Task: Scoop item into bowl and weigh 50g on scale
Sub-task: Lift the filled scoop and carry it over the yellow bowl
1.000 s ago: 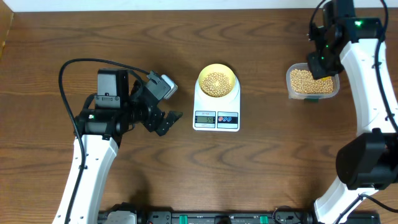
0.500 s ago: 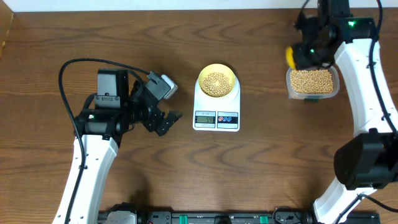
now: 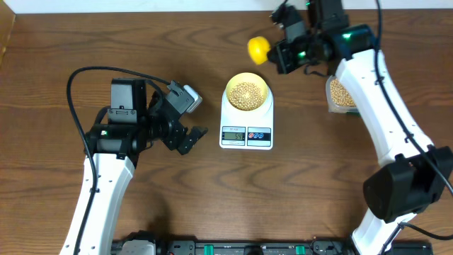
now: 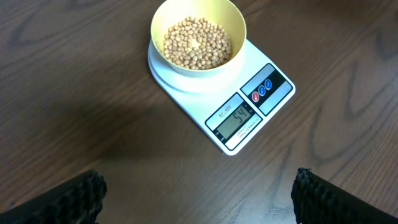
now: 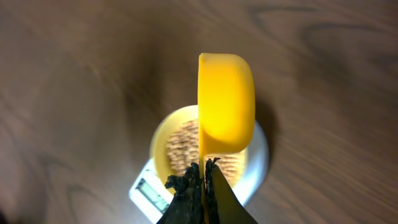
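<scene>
Yellow scoop point(image 3: 257, 49) clamped edge-on in my right gripper point(image 5: 204, 180), just upper right of bowl point(image 4: 238, 26); scale point(image 4: 273, 93) read 54, so next likely: remove few beans point(image 4: 198, 43). Left gripper point(image 4: 199, 190) empty, spread.

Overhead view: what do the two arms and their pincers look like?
The left arm and right arm both have white shells on the long links, black joints and a small green light. A black cable loops out beside the left one, which has a grey-white block near its wrist. The pincer fingers are black and rough-textured.
</scene>
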You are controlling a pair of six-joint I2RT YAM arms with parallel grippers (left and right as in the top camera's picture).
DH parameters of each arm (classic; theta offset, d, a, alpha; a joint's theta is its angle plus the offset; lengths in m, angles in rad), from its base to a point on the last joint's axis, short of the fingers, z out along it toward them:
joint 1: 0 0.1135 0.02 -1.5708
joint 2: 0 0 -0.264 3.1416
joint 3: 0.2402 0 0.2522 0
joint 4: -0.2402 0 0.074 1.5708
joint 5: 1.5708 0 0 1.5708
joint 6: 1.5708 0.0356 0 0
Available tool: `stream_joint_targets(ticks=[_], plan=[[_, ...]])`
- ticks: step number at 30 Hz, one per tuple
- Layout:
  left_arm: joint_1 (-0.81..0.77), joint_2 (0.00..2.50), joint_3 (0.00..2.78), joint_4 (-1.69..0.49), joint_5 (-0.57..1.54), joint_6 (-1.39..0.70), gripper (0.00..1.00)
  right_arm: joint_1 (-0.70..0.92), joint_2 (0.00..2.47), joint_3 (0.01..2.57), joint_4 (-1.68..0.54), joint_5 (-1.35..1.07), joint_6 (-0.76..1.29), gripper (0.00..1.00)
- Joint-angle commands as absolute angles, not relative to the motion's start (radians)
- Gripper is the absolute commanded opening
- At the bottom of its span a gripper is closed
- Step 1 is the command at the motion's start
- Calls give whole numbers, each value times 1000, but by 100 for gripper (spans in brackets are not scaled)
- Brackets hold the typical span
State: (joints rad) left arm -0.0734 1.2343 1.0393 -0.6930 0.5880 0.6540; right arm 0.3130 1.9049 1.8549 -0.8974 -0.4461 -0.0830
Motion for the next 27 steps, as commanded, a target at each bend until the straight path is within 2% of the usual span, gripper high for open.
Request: stream_joint_targets(ticks=[1,27], plan=[[-68,1237,1029,-694,582,653,98,356,1912,1853,-923,-449,-68,1],[-68,1237,1029,-694,582,653,98,436,2045,1851,-1010,-312,-181,1]])
